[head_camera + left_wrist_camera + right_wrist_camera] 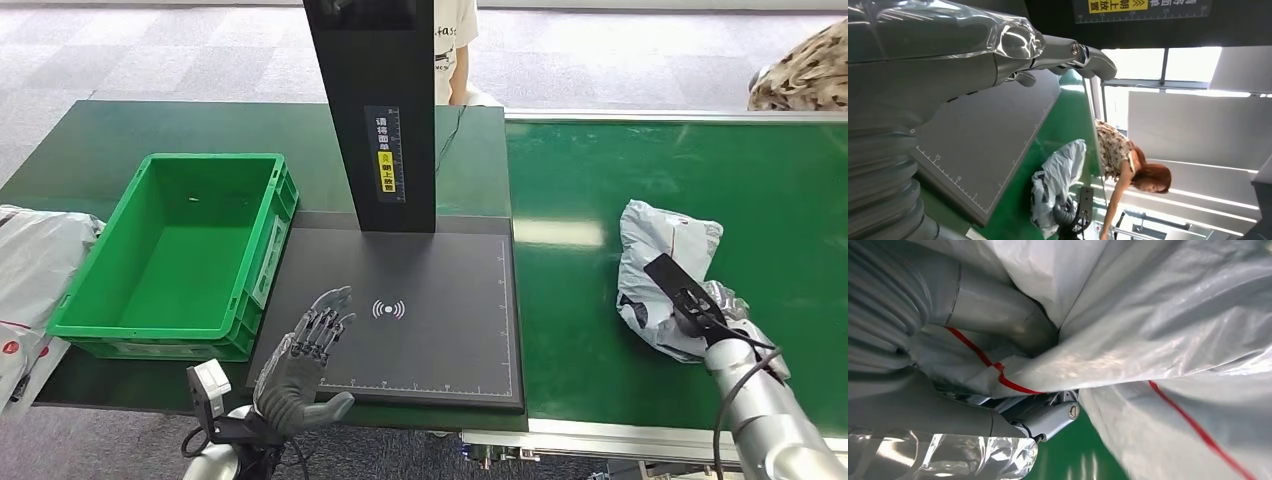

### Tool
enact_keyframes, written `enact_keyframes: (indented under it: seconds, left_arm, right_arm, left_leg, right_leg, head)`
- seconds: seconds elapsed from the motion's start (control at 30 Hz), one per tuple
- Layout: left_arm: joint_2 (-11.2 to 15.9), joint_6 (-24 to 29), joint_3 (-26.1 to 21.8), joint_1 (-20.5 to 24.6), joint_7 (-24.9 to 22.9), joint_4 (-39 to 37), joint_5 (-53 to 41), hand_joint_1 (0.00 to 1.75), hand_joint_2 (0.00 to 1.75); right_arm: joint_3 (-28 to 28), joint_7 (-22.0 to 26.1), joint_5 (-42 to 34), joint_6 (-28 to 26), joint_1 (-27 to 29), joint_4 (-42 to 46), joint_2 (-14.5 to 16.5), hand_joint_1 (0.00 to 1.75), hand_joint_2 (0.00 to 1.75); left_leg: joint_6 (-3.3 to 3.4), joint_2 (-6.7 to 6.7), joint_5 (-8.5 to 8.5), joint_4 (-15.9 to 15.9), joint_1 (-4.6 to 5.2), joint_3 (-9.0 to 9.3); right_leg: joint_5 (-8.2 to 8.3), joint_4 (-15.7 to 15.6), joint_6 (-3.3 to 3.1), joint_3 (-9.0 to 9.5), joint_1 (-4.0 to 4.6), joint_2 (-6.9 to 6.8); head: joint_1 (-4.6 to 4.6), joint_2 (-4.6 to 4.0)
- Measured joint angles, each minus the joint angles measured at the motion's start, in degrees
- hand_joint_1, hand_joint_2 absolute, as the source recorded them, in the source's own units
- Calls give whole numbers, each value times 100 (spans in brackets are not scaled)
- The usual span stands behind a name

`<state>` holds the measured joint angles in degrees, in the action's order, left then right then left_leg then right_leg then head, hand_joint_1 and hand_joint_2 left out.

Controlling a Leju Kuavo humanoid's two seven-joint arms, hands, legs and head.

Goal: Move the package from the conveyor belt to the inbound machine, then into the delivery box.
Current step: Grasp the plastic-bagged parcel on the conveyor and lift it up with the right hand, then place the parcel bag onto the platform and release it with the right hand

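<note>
The package, a crumpled grey plastic mailer with red lines, is held above the green conveyor belt at the right. My right hand grips its near end. In the right wrist view, folds of the package are bunched between the thumb and fingers of my right hand. My left hand hovers open, fingers spread, over the front left corner of the inbound machine's black scan plate. The left wrist view shows the left hand above the plate, with the package beyond it.
An empty green delivery box stands left of the plate. The machine's black column rises at the plate's back. Grey mailers lie at the far left. One person stands behind the column, another leans at the belt's far right.
</note>
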<state>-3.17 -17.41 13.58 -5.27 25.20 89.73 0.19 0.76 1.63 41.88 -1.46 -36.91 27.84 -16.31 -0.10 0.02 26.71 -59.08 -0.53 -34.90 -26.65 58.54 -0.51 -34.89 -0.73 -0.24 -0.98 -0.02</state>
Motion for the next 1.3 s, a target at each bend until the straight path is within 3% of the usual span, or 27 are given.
enact_keyframes:
  seconds: [0.17, 0.3, 0.67, 0.9, 1.3]
  left_arm:
    - [-56, 8, -36, -122, 47, 159, -62, 0, 175]
    - [-96, 17, -68, -148, 112, 179, -78, 0, 175]
    - [-106, 9, -91, -110, 250, 170, -76, 0, 175]
    - [-97, 4, -93, 67, 455, 9, 31, 0, 175]
    - [-41, 88, 42, 342, 642, -432, 317, 0, 175]
  right_arm:
    - [183, 851, -355, -878, 271, 751, 175, 175, 175]
    - [389, 1453, -766, -1197, 530, 1449, 337, 175, 175]
    - [456, 2298, -1281, -897, 1416, 3442, 753, 175, 175]
    - [-340, 2617, -1045, -272, 1949, 4457, 813, 175, 175]
    - [-2299, 3033, -704, 38, 2162, 4578, 831, 175, 175]
  left_leg:
    - [0, -10, 1, 1, 0, -5]
    - [1, -14, 1, 2, 0, -7]
    - [1, -19, 3, 2, 2, -11]
    - [0, -17, 4, 3, 1, -10]
    - [-1, -12, 4, 3, 1, -9]
  right_leg:
    - [-7, 0, 8, -3, 0, -7]
    - [-9, 0, 10, -4, 0, -11]
    - [-11, -1, 11, -7, -1, -16]
    - [-13, -1, 9, -8, 0, -14]
    - [-13, -1, 9, -8, 0, -11]
  head:
    - [1, 0]
    - [0, 0]
    - [0, 0]
    - [1, 1]
    - [1, 0]
